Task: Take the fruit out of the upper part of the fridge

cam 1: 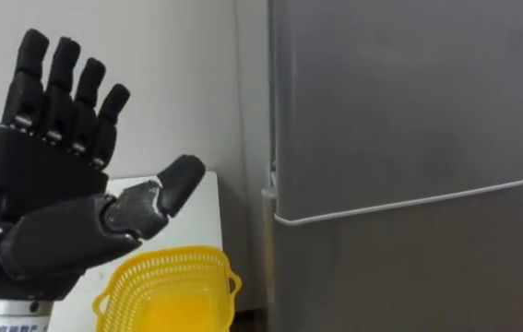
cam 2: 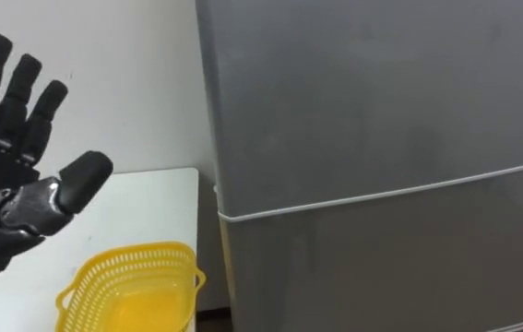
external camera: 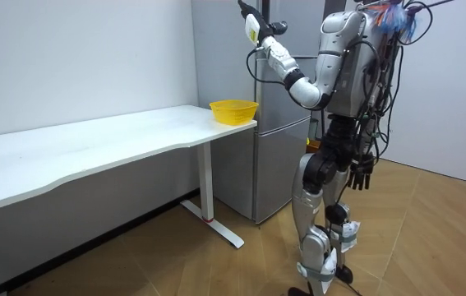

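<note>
We see the left hand (cam 1: pixel 40 184) raised close to the camera, fingers straight and spread, holding nothing. The right hand (external camera: pixel 362 174) hangs by the hip; we cannot tell its state. Past the left hand, a yellow basket (cam 1: pixel 169 288) sits on the white table (cam 1: pixel 198 217) end, just beside the grey fridge (cam 1: pixel 409 267). Its upper door (cam 1: pixel 409 92) is closed, untouched.

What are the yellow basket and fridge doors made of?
The yellow basket: likely plastic, slightly glossy, with a moulded lattice wall and a translucent-looking base. The fridge doors: smooth grey with a dull sheen, probably coated metal, though a plastic skin is possible.
</note>
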You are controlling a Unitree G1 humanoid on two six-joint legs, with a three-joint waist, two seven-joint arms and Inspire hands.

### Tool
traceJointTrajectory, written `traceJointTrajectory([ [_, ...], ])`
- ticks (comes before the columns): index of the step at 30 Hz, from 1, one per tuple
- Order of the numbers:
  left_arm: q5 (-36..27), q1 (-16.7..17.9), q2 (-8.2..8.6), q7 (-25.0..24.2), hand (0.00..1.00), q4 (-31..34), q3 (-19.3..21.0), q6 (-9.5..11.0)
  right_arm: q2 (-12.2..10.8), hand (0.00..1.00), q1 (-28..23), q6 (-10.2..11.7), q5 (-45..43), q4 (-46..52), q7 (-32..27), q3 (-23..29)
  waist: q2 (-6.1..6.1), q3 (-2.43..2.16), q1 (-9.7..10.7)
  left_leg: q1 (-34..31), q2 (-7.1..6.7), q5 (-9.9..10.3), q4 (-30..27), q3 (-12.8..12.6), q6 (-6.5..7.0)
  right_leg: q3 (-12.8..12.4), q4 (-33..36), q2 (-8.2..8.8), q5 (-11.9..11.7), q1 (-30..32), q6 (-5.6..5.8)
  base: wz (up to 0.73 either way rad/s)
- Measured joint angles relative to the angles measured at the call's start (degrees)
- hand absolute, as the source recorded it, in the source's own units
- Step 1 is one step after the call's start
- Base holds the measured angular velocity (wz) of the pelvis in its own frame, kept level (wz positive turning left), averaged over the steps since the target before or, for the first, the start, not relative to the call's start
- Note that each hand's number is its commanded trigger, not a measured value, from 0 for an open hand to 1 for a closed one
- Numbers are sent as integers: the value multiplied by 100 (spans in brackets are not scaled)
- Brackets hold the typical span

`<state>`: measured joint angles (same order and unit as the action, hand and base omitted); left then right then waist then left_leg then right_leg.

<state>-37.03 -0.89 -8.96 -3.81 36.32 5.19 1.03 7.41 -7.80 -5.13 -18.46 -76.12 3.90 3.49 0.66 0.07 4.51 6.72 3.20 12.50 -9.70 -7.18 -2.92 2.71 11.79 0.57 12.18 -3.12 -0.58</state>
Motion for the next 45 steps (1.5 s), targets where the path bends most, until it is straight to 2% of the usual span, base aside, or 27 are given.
traceJointTrajectory([
  [2, 10, -4, -26, -79, 0, -1, -86, -51, 0, 0, 26, -1, 0, -12, -2, -1, 9, -2, -2, 3, 0, 0, 0, -12, 0, -10, 3, 0, -1, 0, 1, 0],
  [5, 117, -5, -138, -154, 0, -6, -307, -115, 2, 0, 100, -3, 16, -34, -5, -15, 7, 20, 10, 3, 0, 0, 0, -18, 0, -20, 0, 0, -4, -3, 7, 0],
  [7, 176, -5, -152, -196, 0, -35, -441, -158, 3, 0, 141, -24, 14, -30, -1, -4, 33, 31, 52, -2, -1, 0, -1, -20, 1, -21, -3, 0, -7, -2, 12, 0],
  [11, 188, -4, -181, -397, 0, -158, -640, -372, 3, 0, 251, -89, -6, -19, 64, 0, 79, 37, 173, -2, -1, -12, 3, -51, 18, -32, -5, -1, -8, 10, 13, 0],
  [15, 657, -5, -182, -636, 0, -176, -877, -573, 8, 0, 267, -124, -11, -20, 70, 0, 89, 33, 237, -3, -1, -12, 4, -61, 18, -48, -19, -2, -8, 13, 12, -2],
  [23, 1030, -5, -178, -939, 0, -188, -981, -597, 29, 0, 289, -125, -11, -27, 108, 0, 110, 20, 305, 7, 0, -12, 4, -102, 18, -89, -20, -7, -8, 21, 12, -2],
  [32, 1044, -4, -163, -972, 0, -213, -981, -626, 72, 0, 337, -151, -29, -62, 126, 0, 168, 18, 301, 6, 1, -12, 4, -158, 18, -97, -13, -4, -11, 30, 17, 0],
  [45, 1176, -4, -115, -1038, 0, -259, -970, -653, 153, 0, 385, -249, -254, -70, 204, 0, 171, 16, 302, 6, 1, -12, 4, -160, 18, -93, -9, -3, -16, 29, 20, 0],
])
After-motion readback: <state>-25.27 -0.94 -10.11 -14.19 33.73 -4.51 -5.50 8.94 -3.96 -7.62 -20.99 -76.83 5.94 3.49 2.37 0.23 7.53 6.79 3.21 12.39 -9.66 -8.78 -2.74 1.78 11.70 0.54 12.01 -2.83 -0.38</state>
